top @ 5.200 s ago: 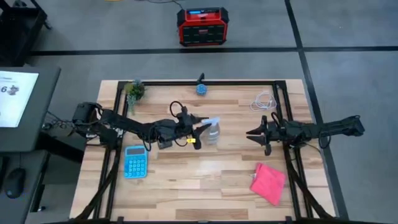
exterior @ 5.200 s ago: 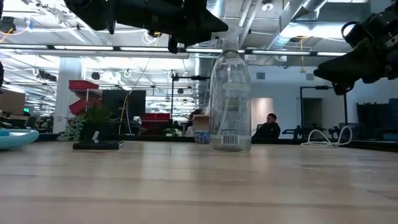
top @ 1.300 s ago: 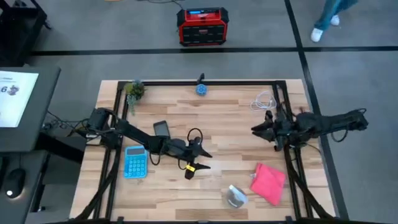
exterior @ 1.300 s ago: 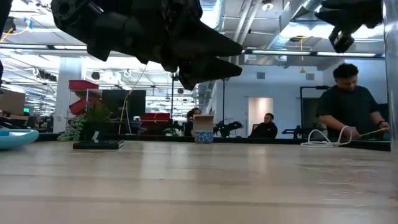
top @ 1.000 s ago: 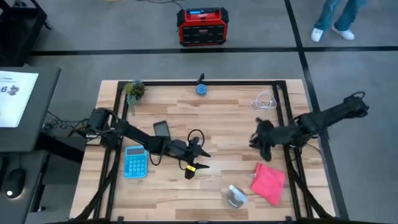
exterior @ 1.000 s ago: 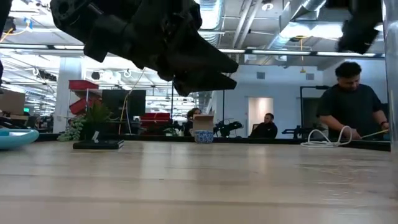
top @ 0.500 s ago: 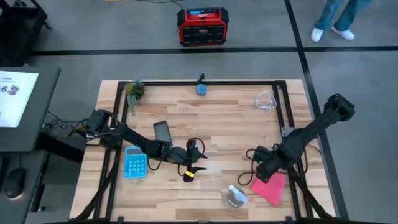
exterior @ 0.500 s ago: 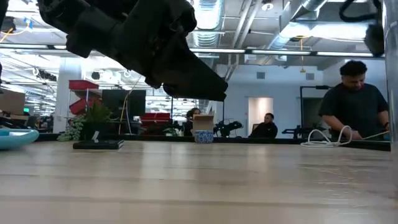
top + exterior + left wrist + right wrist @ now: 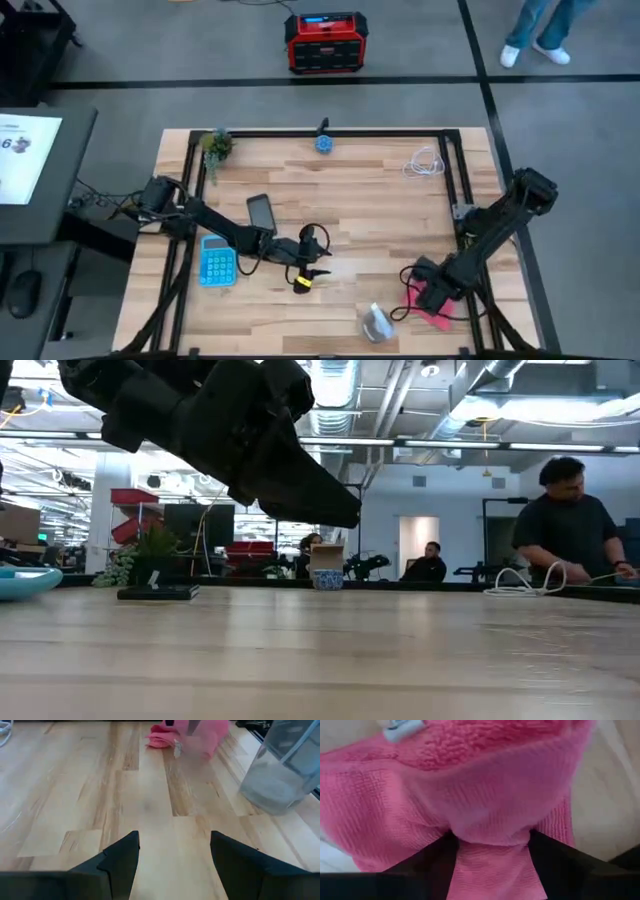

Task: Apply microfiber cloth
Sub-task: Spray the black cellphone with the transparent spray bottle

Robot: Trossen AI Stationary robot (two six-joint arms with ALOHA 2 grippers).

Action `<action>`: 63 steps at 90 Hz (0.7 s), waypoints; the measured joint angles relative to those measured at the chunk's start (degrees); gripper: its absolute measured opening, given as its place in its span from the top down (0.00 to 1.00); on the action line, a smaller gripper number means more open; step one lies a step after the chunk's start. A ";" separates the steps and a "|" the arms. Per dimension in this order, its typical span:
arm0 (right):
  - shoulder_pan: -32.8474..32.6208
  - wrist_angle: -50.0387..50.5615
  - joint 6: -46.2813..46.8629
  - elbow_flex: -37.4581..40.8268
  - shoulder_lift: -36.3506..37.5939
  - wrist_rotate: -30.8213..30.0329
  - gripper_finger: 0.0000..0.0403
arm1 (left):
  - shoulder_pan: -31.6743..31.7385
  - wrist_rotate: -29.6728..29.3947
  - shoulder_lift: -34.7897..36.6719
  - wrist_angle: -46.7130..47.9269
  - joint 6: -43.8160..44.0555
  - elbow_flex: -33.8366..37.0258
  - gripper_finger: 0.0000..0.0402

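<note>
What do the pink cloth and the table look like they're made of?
The cloth looks like soft microfiber: fuzzy, looped pile on one face, fine knit on the other, bunching between the right pincer's fingers. The table appears to be pale wood planks, with visible grain and seams and a smooth, slightly glossy finish.

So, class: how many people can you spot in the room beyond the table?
3: one person stands at the far right by the table's edge; another person sits farther back right of the middle; a third person's head shows near the middle, behind the small box. Others may be hidden.
</note>
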State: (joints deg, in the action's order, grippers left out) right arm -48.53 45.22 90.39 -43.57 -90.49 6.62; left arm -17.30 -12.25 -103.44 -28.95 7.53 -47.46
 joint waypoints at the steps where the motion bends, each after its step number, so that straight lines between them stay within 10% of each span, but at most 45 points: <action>1: 0.10 -0.03 -0.05 -0.05 -0.24 -0.17 0.50 | 0.00 -0.09 0.00 -0.03 0.00 0.00 0.46; 25: 8.58 0.08 -8.06 -0.02 -0.03 -8.89 0.96 | 0.00 -5.09 4.23 4.13 -0.33 0.00 0.46; 45: 19.41 -1.19 -21.04 -5.23 4.10 -24.16 0.98 | -0.15 -9.64 10.73 11.36 -0.81 0.00 0.45; 63: 29.95 -14.23 -37.81 -9.36 4.10 -23.10 0.99 | -0.37 -12.10 13.39 15.32 -0.15 0.00 0.45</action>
State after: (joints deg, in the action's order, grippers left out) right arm -18.59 30.99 52.58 -52.93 -86.39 -16.48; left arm -17.67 -24.35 -90.05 -13.63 7.38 -47.46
